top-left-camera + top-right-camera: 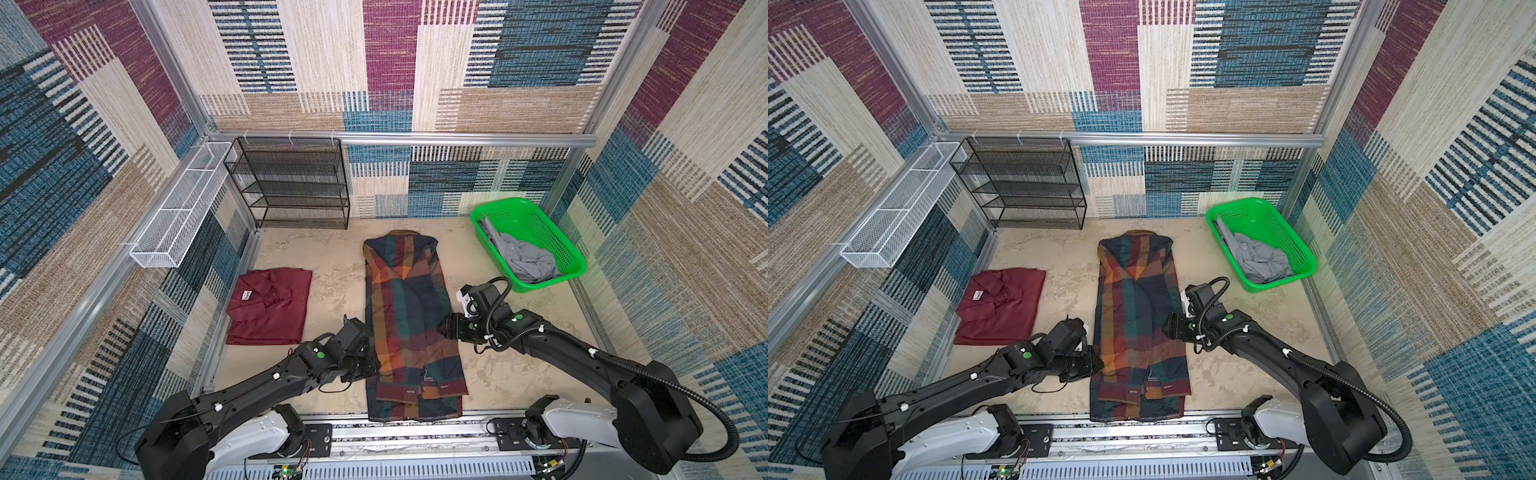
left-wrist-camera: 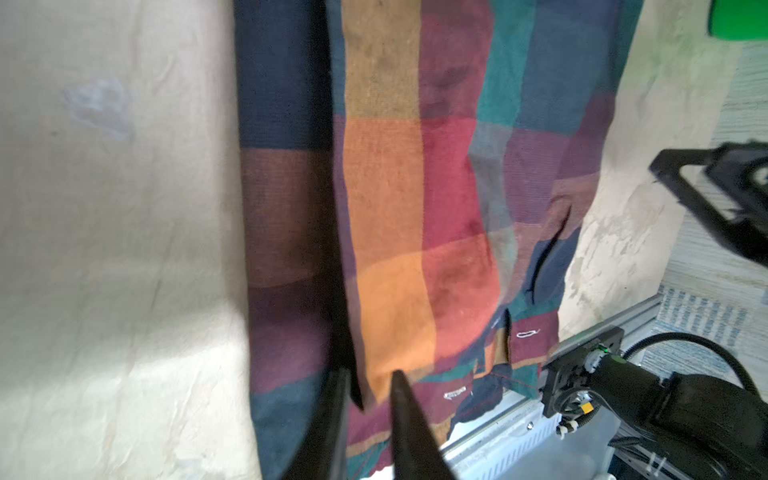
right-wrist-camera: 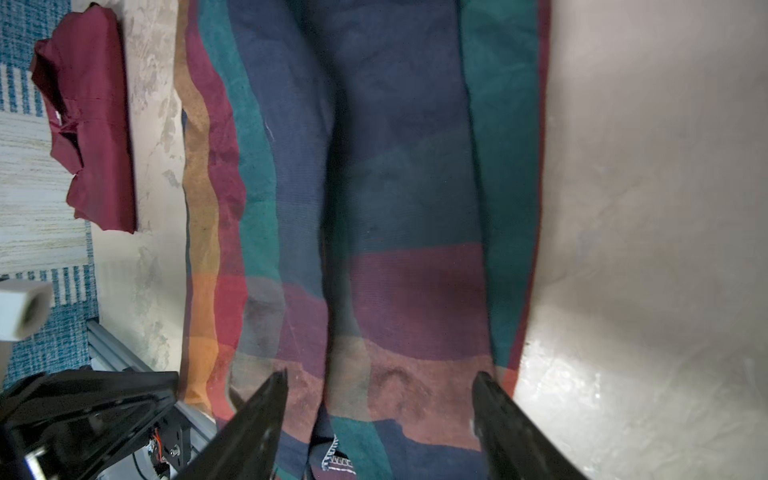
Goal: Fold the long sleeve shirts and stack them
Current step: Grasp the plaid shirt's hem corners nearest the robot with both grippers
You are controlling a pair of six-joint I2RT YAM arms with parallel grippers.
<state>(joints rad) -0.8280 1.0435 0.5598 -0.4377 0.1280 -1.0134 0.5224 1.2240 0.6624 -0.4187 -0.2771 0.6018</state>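
Counted three shirts in all. Found the plaid shirt (image 1: 411,316) stretched lengthwise at mid-table, collar far, hem at the near edge. Sides and sleeves already turned in to a long narrow strip, with the folds across its length left to do. Found the maroon shirt (image 1: 270,309) left of it and apart, folded to a neat rectangle, label up: judged finished and the likely base of the stack. Found the grey shirt (image 1: 525,257) crumpled in the one green basket (image 1: 540,232) at far right, not yet begun.

Judged roughly a third through: one done, one halfway, one untouched, nothing stacked.

Noted two grippers flanking the strip. Saw the left gripper (image 2: 370,374) at its left edge, jaws narrowly parted. Possibly a fold edge between them, too blurred to say, though seemingly not pinched. Saw the right gripper (image 3: 380,374) over the right side, jaws wide, holding nothing.

Beyond, against the far wall, one black mesh shelf (image 1: 291,183). Along the left wall, one white wire tray (image 1: 178,208).
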